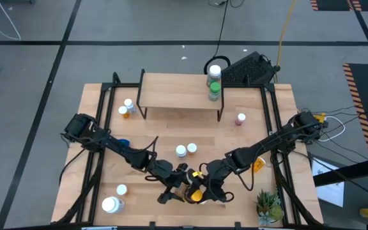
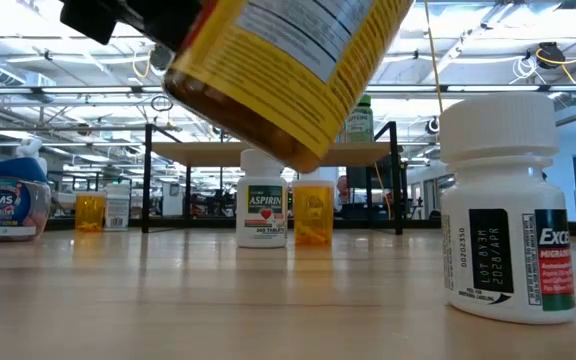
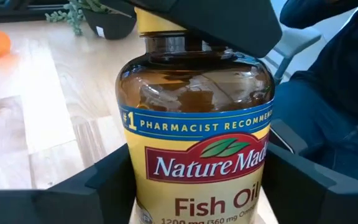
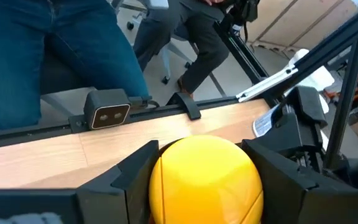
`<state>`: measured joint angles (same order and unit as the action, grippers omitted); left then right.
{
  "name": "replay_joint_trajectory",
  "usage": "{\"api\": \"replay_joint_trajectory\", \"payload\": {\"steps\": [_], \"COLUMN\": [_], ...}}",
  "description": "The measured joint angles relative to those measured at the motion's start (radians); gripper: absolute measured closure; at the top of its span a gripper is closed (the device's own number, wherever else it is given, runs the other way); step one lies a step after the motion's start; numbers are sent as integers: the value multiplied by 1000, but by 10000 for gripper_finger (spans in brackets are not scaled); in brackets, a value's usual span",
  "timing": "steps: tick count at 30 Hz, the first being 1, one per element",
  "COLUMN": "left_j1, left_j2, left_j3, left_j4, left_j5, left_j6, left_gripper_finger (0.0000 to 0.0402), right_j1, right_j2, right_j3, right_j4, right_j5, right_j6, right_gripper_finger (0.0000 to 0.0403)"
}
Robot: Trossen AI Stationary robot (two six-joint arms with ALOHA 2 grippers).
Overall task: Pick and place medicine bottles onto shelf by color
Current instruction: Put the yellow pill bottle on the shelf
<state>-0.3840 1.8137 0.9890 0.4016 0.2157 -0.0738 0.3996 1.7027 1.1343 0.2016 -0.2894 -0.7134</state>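
We find both arms meeting at the near edge of the table, well in front of the shelf (image 1: pixel 181 91). The amber fish-oil bottle (image 3: pixel 197 124) sits between the fingers of the left gripper (image 1: pixel 177 187), which press on its body. The right gripper (image 1: pixel 203 186) closes on the yellow lid (image 4: pixel 205 173), one finger on each side. In the low view the bottle (image 2: pixel 278 70) hangs tilted, clear of the table, its long axis running from one gripper to the other. We judge this a handover; either gripper could let go. The high and low views show the shelf, with a green bottle (image 1: pixel 214 90) at its right end.
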Motion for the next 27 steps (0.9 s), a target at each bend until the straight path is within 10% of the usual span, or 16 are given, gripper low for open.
{"api": "replay_joint_trajectory", "payload": {"steps": [14, 27], "left_j1": [5, -6], "left_j2": [0, 0], "left_j3": [2, 2], "left_j4": [-2, -2], "left_j5": [-204, -798], "left_j6": [-3, -9], "left_gripper_finger": [114, 113], "right_j1": [-6, 61], "right_j2": [-31, -331], "right_j3": [5, -86], "right_j4": [-38, -361], "right_j5": [73, 699], "right_j6": [418, 1020], "right_gripper_finger": [94, 69]}}
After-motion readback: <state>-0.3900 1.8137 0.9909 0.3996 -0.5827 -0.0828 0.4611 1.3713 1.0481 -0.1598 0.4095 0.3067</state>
